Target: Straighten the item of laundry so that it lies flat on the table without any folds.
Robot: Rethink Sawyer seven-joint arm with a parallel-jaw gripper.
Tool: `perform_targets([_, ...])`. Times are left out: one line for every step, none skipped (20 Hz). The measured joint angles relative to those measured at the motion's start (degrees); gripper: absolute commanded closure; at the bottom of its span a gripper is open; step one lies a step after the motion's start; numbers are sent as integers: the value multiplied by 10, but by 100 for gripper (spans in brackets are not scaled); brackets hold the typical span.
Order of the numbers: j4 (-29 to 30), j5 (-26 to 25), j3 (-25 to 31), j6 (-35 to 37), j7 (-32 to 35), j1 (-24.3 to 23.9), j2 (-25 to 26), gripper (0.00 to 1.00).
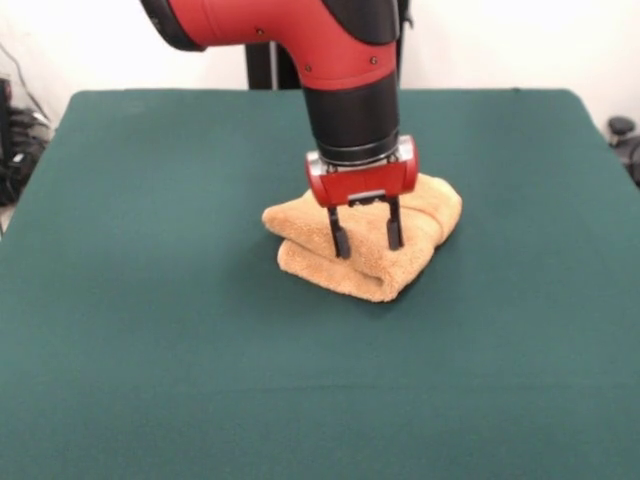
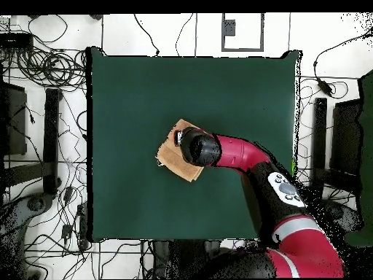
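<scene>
The orange-tan towel (image 1: 375, 255) lies folded over in a thick bundle near the middle of the dark green table (image 1: 150, 330). My gripper (image 1: 367, 241) hangs straight down over it, its two black fingers (image 1: 341, 238) spread apart with the tips at the towel's top layer. The jaws hold nothing that I can see. In the overhead view the towel (image 2: 173, 157) shows as a small folded patch, partly hidden under my arm's wrist; the gripper itself is hidden there.
The table (image 2: 146, 87) stretches wide on all sides of the towel. Cables and equipment stands lie on the floor around the table (image 2: 51, 73). My red arm (image 2: 240, 154) reaches in from the robot's side.
</scene>
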Motion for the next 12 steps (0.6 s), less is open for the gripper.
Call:
perform_targets([-1,0,0,0,0,1,2,0])
perform_targets([-4,0,0,0,0,2,5,0])
perform_targets([-5,0,0,0,0,2,7,0])
perform_targets([-8,0,0,0,0,3,9,0])
perform_targets([-11,0,0,0,0,4,11,0])
perform_targets([-13,0,0,0,0,5,12,0])
perform_targets([-14,0,0,0,0,5,13,0])
perform_targets([-16,0,0,0,0,6,13,0])
perform_targets([-16,0,0,0,0,7,13,0])
perform_targets([-18,0,0,0,0,9,14,0])
perform_targets([-18,0,0,0,0,10,14,0])
perform_targets([-18,0,0,0,0,10,14,0])
